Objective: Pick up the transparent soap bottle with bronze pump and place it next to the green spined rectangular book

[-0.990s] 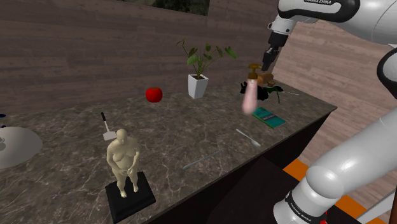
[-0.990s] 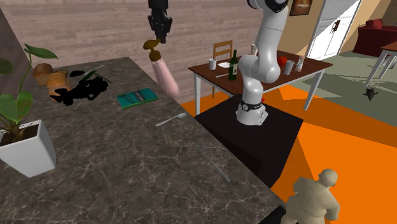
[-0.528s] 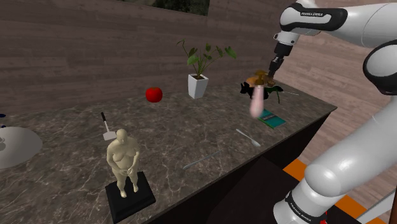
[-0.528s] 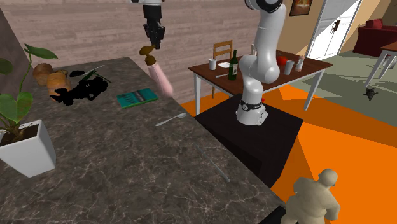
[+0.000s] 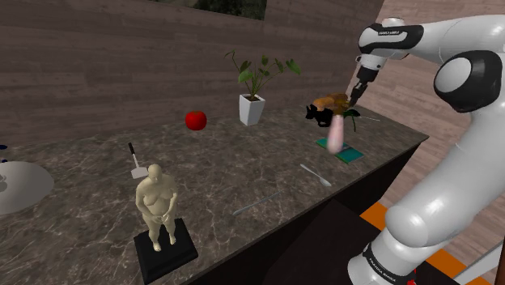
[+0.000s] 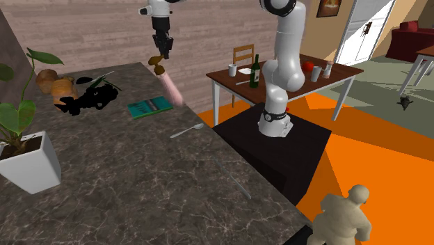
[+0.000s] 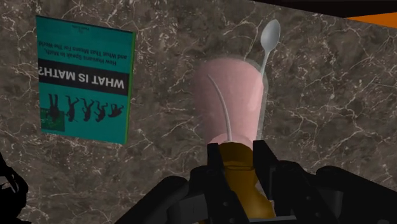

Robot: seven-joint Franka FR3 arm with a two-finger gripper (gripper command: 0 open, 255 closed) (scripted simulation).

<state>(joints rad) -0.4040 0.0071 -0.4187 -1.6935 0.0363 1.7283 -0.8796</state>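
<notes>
Hanging from the pincer (image 6: 163, 58), the bottle (image 6: 171, 86) slants over the dark marble tabletop (image 6: 125, 181), close to the edge nearest the arm. The pincer is clamped on the bronze pump (image 7: 238, 162). In the wrist view its two black fingers (image 7: 215, 167) press the pump from either side. The pink, see-through body stretches away from them, with a thin dip tube showing inside. In the second exterior view the body leans so that its base lies further to that view's right than the pump. Whether the base touches the tabletop I cannot tell.

A teal book (image 7: 86, 76), with WHAT IS MATH? in white on a black band, lies flat just beside the bottle; a strip of marble shows between them in the wrist view. On the bottle's other side lies a spoon (image 7: 268, 39), its handle running along the bottle's edge in that view, so the bottle comes between book and spoon.

Beyond the book, at the tabletop's far end from the shoulder camera, stand brown pots (image 6: 59, 87) beside a black shape. Well apart from the bottle, toward the shoulder view's left, are a plant (image 5: 252, 108) in a white pot, a red apple (image 5: 195, 121) and a pale figurine (image 5: 157, 202) on a black base. In the second exterior view a wooden table (image 6: 278, 74) with a dark wine bottle stands behind the arm.
</notes>
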